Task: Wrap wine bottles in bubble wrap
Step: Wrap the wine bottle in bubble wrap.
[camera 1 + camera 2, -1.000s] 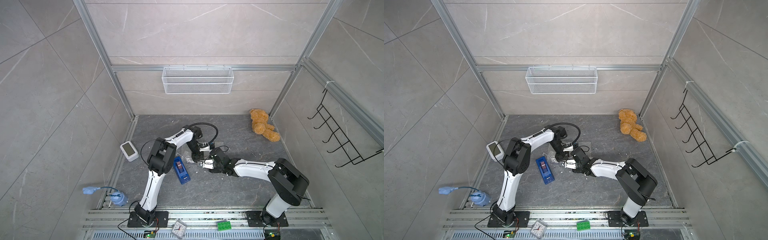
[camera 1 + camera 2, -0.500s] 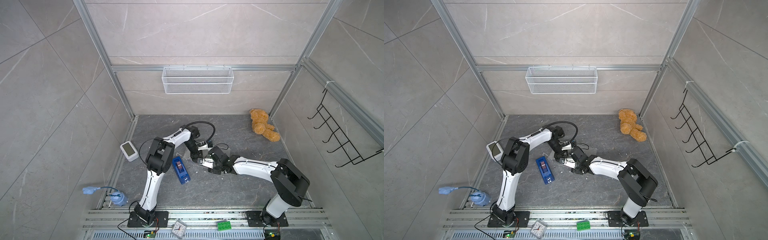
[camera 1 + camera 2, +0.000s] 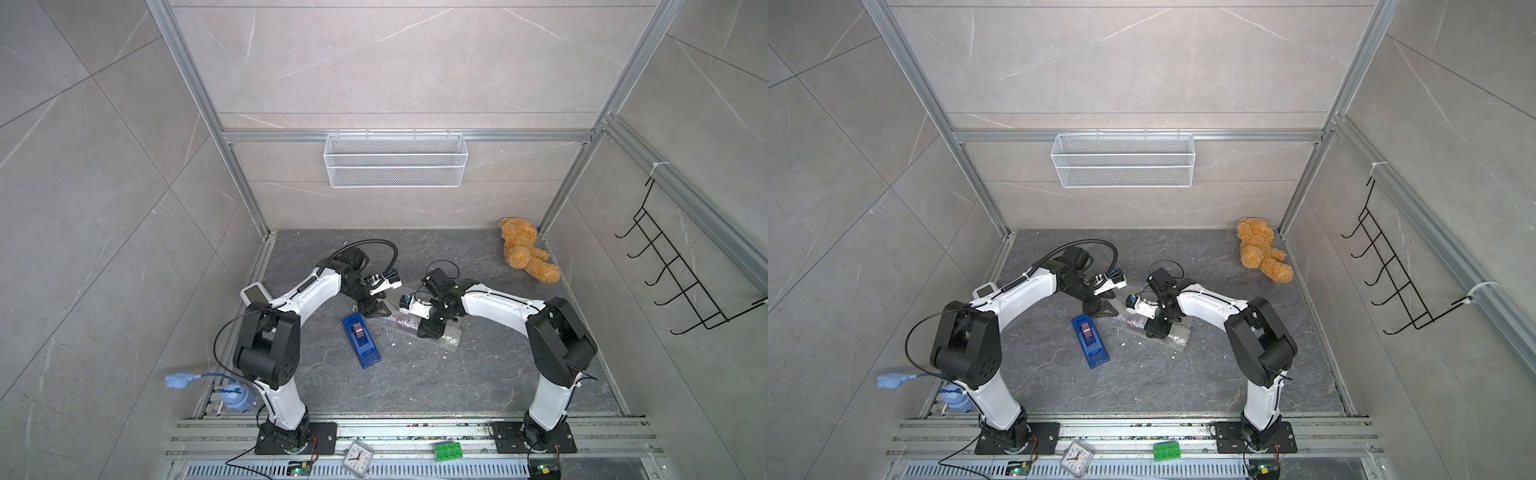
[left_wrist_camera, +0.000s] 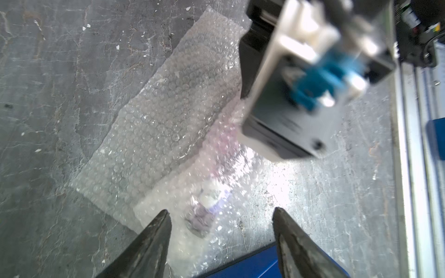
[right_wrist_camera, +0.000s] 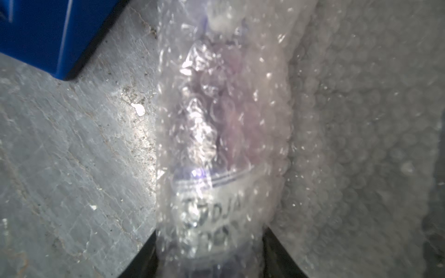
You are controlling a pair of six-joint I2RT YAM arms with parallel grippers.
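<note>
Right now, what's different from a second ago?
The left gripper drew up and away from the right gripper, toward its own side. The left's jaws are open; the right's stay closed around the wine bottle rolled in bubble wrap. The blue tape dispenser and teddy bear stayed put.

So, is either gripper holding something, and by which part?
The right gripper grips the wine bottle through the bubble wrap, at the labelled lower body. The left gripper is open and holds nothing.
</note>
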